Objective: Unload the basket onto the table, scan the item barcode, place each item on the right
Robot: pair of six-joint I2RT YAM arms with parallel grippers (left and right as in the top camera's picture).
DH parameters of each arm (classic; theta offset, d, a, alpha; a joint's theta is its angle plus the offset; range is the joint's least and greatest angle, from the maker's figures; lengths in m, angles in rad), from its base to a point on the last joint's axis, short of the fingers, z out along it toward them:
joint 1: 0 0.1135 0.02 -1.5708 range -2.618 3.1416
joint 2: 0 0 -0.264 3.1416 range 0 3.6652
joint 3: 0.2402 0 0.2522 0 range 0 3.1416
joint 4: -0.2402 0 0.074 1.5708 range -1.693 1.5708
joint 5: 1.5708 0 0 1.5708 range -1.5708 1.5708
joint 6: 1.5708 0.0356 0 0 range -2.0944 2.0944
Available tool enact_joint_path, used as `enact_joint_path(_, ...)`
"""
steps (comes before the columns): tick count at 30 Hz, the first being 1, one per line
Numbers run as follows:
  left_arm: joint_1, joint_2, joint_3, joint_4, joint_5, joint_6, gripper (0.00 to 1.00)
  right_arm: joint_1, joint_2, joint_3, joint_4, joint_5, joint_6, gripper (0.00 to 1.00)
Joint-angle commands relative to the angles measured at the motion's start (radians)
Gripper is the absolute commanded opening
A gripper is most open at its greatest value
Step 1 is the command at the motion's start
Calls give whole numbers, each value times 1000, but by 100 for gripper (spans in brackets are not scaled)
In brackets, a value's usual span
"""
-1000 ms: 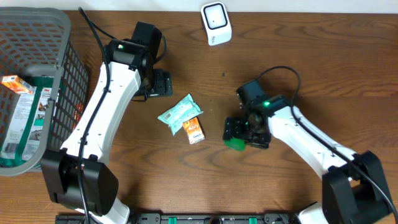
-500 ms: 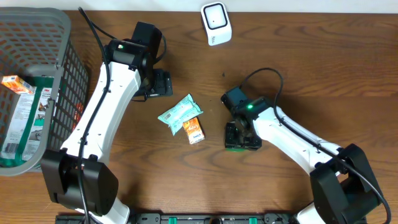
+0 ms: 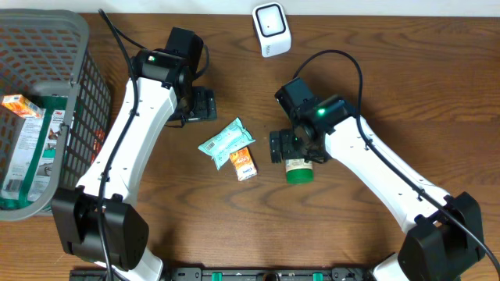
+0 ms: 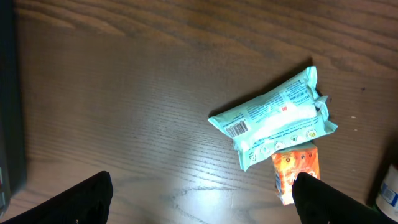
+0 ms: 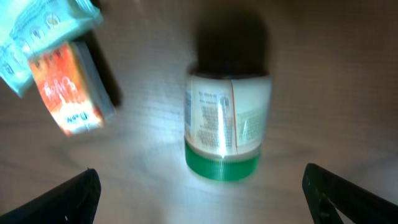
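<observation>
Right pincer (image 3: 289,148), now wide, has risen above the green-capped bottle (image 5: 228,121) on the counter (image 3: 391,86); left pincer (image 3: 201,104) wide; scanning remains undone.

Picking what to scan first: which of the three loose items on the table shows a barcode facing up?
The teal packet: its barcode is printed near one end. None is discernible on the orange box or the green-capped bottle.

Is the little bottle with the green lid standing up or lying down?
Lying down. The bottle shows its whole label side from above, and its green lid points sideways, not up.
</observation>
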State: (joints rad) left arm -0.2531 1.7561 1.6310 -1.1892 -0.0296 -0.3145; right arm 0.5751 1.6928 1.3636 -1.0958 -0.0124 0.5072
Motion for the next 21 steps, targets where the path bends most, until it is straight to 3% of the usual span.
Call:
enact_joint_path(1, 2, 2, 3, -3, -9, 2, 93, -16, -5, -94, 79, 53, -15, 99)
enact_joint_path(3, 2, 2, 3, -3, -9, 2, 93, -31, -5, -140, 124, 53, -16, 99)
enact_joint_path(10, 2, 2, 3, -3, -9, 2, 93, -88, -5, -266, 256, 7, -116, 79)
enact_joint_path(21, 2, 2, 3, -3, -9, 2, 93, -226, -5, -269, 183, 7, -172, 79)
